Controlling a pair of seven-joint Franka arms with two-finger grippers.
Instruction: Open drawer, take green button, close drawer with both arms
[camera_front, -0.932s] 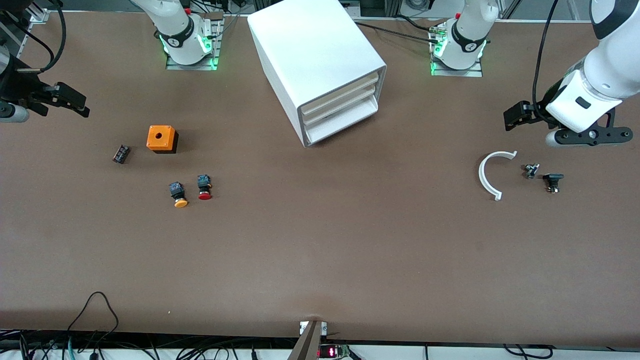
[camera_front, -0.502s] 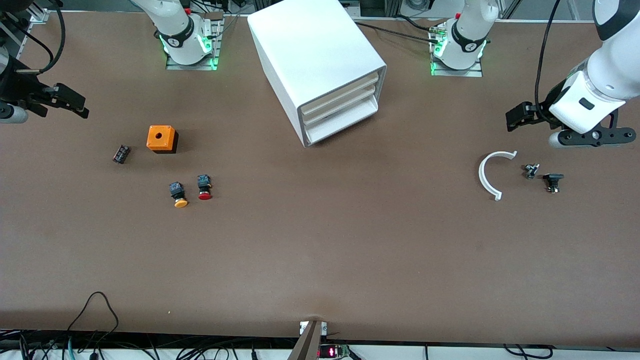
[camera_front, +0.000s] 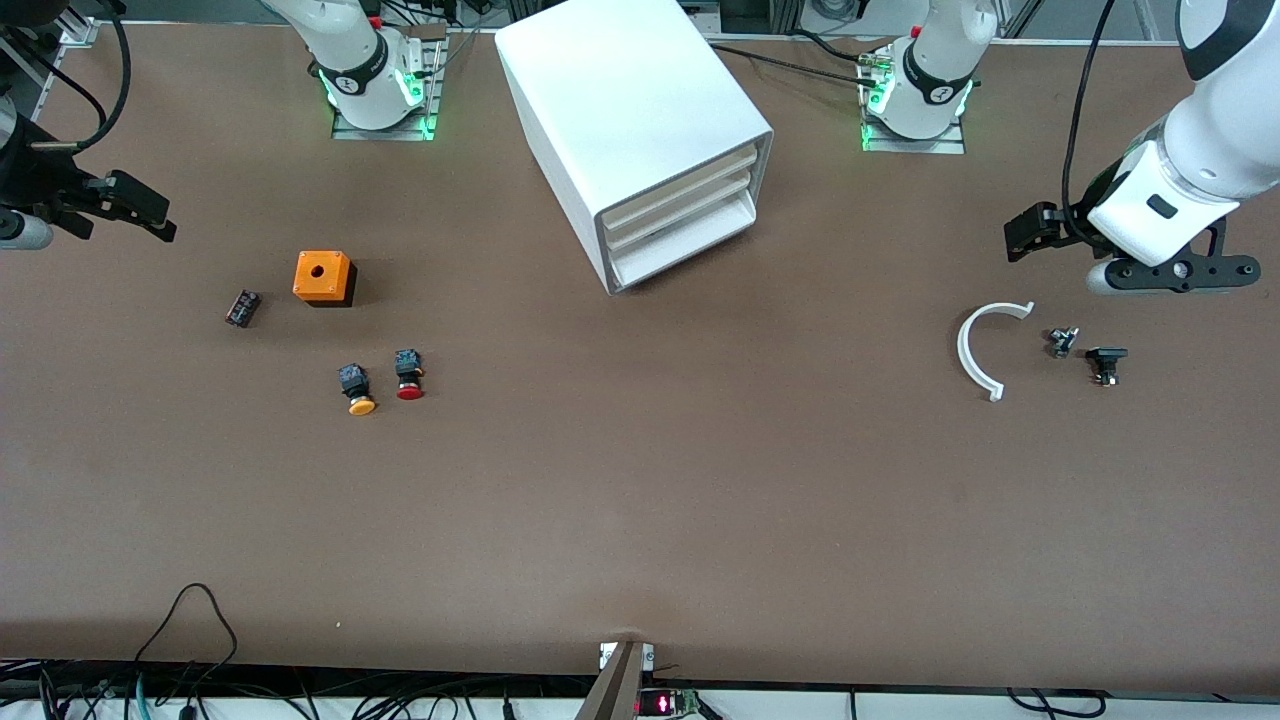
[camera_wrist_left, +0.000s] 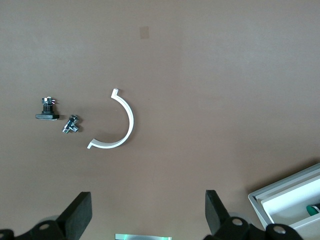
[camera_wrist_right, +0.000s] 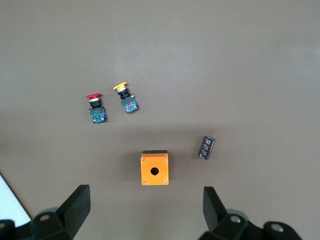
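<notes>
Cabinet (camera_front: 640, 130), long axis slanted, drawer (camera_front: 685, 245) front facing the front camera; left gripper (camera_wrist_left: 147, 217) and right gripper (camera_wrist_right: 145, 212) spread wide, empty, well apart from it.

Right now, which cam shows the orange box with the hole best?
The right wrist view: the orange box sits centred and large, its top hole and corner screws clear. The front view shows it smaller, beside the small black part. The left wrist view does not show it.

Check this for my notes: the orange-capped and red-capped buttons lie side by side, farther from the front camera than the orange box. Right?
Not quite. The orange-capped button and red-capped button do lie side by side, but nearer the front camera than the orange box; the front view shows it.
</notes>
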